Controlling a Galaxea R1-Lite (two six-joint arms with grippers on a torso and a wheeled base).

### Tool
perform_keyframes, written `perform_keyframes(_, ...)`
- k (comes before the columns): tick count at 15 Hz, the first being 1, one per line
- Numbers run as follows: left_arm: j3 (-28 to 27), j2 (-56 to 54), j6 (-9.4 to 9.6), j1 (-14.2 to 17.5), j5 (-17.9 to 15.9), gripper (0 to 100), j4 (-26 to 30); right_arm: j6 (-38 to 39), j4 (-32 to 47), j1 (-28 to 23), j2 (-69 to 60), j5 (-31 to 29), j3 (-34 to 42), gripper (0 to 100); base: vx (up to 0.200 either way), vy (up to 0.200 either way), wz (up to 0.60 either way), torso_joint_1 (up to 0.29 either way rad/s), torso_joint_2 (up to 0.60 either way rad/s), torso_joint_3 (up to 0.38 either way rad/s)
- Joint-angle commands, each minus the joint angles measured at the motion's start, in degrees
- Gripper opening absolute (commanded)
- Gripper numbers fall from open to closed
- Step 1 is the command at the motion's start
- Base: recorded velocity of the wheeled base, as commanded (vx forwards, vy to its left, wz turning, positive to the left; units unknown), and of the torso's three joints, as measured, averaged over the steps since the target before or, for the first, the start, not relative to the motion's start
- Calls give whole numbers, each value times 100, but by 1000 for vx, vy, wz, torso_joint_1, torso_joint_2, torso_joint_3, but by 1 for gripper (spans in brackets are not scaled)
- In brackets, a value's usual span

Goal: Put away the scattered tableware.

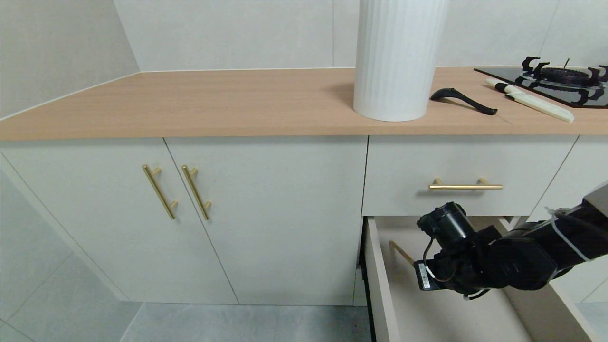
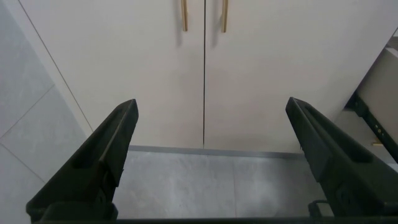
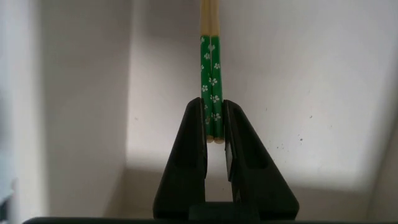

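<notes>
Left claw (image 2: pixel 211 109) hangs with jaws apart, empty, low before the cupboard doors (image 2: pixel 261 62); we judge it parked clear of the work. Right claw (image 3: pixel 214 121) is clamped on the chopsticks (image 3: pixel 210 68) at their decorated end, down inside the open drawer (image 1: pixel 378 275), likely to lay them flat there. They sit side by side: green with white clovers, then bare pale wood. On the worktop (image 1: pixel 190 104), far right, a black spoon (image 1: pixel 463 99) and pale knife (image 1: pixel 529 99) lie not yet stowed.
</notes>
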Motion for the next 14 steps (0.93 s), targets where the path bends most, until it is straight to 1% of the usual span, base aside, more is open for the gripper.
perform_keyframes(1, 0, 2, -2, 0, 4, 100, -1, -5, 7, 2, 357, -6, 4, 0, 0, 0, 0, 0, 0, 0)
perform_keyframes(6, 0, 2, -2, 0, 4, 100, -1, -31, 16, 19, 840, 3, 22, 0, 0, 0, 0, 0, 0, 0)
perform_keyframes(11, 0, 2, -2, 0, 4, 100, -1, 12, -19, 28, 1508, 12, -189, 0, 0, 0, 0, 0, 0, 0)
perform_keyframes(14, 0, 2, -2, 0, 4, 100, -1, 21, -309, -7, 1622, 12, -189, 0, 0, 0, 0, 0, 0, 0)
